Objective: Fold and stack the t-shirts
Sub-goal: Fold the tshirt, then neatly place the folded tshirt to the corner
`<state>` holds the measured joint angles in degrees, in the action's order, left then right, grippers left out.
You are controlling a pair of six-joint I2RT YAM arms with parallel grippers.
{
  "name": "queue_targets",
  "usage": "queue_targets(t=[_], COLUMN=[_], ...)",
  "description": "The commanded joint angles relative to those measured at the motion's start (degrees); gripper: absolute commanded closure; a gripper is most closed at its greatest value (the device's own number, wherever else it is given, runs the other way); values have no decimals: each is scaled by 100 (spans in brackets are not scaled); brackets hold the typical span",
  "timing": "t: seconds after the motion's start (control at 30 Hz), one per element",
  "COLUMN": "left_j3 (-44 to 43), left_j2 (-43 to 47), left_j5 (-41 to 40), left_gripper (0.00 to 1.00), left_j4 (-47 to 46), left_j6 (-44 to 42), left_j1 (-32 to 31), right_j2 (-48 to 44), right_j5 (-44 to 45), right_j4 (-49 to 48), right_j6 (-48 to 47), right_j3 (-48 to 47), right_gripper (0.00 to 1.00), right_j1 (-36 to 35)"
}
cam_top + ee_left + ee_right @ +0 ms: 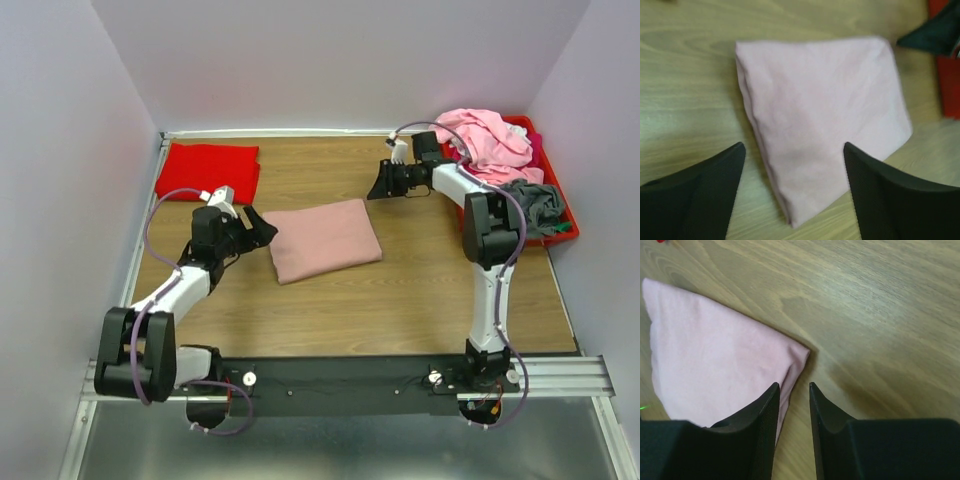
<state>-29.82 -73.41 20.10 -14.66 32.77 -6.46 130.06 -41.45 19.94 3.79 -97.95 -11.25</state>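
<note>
1. Left pincer (265, 230): jaws wide and empty, just beside the item below.
2. Dusty-pink t-shirt (325, 240): folded, flat at mid-tabletop (420, 300). Expect it to be light, soft and limp, with layers that may slide. You should pinch every layer at the thick folded edge, 1 pincer per end, or it will likely sag open.
3. Right pincer (794, 387): jaws narrow, nothing between them, near the shirt's far corner.
4. Red t-shirt (208, 170): folded, far left. Your likely stack base.
5. Bin (555, 238): far right, holding loose shirts (485, 138).
</note>
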Motion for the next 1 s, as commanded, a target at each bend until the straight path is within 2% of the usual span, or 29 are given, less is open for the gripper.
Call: queue_targets(t=[0.0, 0.1, 0.23, 0.4, 0.53, 0.67, 0.93, 0.97], left_j3=[-146, -313, -769, -1033, -1340, -1728, -1975, -1966], left_j2=[283, -190, -1313, -1965, -2431, -2968, -3786, -3830], left_j5=[-746, -158, 668, 1031, 962, 707, 548, 539], left_gripper=[7, 6, 6, 6, 6, 6, 7, 10], left_j4=[227, 112, 60, -37, 392, 1235, 1500, 1631], left_j6=[-140, -61, -34, -87, -131, -219, -184, -236], left_j1=[127, 259, 268, 242, 215, -30, -619, -663], right_j2=[-691, -1017, -1429, -1659, -1730, -1660, -1633, -1624], right_j5=[252, 226, 15, -100, -135, -56, -30, -47], right_j4=[53, 62, 71, 71, 71, 71, 71, 71], right_j6=[-326, -528, -564, -643, -704, -687, -713, -713], right_j3=[416, 793, 1224, 1665, 1850, 1824, 1859, 1867], right_gripper=[61, 55, 51, 48, 47, 47, 46, 46], right_j1=[8, 8, 8, 17, 17, 8, 17, 8])
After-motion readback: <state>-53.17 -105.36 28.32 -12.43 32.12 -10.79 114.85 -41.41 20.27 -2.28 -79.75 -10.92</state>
